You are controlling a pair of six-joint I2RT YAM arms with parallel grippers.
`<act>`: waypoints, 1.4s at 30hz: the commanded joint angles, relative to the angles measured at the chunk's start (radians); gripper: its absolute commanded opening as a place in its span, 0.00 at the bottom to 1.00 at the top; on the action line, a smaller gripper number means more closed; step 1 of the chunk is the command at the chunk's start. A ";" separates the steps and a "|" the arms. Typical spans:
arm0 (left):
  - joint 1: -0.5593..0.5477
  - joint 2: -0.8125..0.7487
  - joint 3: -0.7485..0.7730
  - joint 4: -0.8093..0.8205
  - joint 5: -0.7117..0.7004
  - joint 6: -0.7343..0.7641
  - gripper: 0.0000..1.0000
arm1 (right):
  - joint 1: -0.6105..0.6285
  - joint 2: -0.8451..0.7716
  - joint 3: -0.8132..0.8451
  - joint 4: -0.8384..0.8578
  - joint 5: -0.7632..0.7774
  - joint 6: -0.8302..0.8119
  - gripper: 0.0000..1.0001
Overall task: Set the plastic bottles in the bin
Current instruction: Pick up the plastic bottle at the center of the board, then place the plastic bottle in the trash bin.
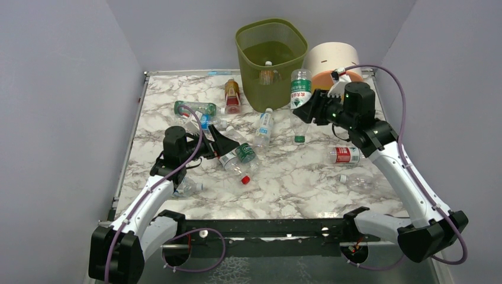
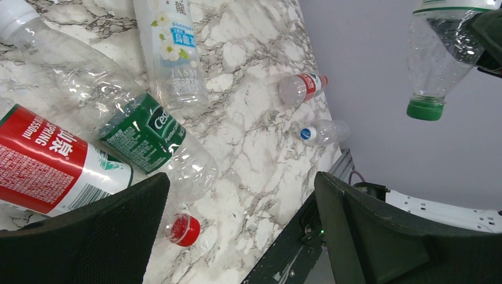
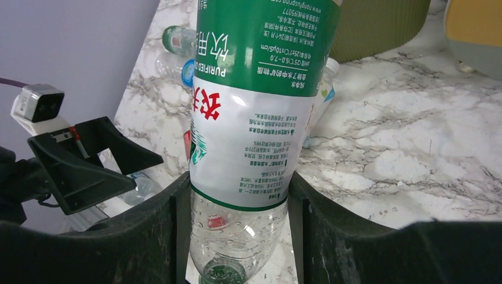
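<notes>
Right end effector (image 1: 312,108) pinches a green-labelled bottle (image 1: 301,89), cap down, aloft just beside the olive mesh bin (image 1: 254,83). Left end effector (image 1: 224,144), spread wide, hovers over a red-labelled bottle (image 2: 47,160) on the marble table (image 1: 296,177). Perhaps one bottle is binned; most lie outside.

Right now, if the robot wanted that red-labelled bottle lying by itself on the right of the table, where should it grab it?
Probably around the labelled middle of the red-labelled bottle, coming straight down from above. It lies flat on its side, with bare table along both long sides. That should leave room for two fingers to straddle its round body across its width.
</notes>
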 commanded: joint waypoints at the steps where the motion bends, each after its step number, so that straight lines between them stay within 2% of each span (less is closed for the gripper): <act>1: -0.003 -0.002 -0.013 0.037 0.026 -0.003 0.99 | 0.008 -0.018 0.068 -0.028 -0.024 -0.013 0.50; 11: -0.003 0.009 -0.015 0.047 0.030 0.002 0.99 | 0.007 0.051 0.191 0.000 -0.049 -0.008 0.50; 23: -0.003 0.023 0.004 0.048 0.041 0.003 0.99 | 0.008 0.221 0.408 0.103 -0.073 -0.004 0.51; 29: -0.002 0.004 0.007 0.035 0.040 -0.001 0.99 | 0.006 0.365 0.510 0.207 -0.053 0.014 0.52; 37: -0.003 -0.044 0.023 -0.015 0.029 -0.006 0.99 | 0.006 0.631 0.860 0.211 -0.040 0.035 0.52; 42: -0.003 -0.079 0.021 -0.043 0.018 -0.011 0.99 | 0.004 0.715 0.934 0.288 -0.005 0.036 0.53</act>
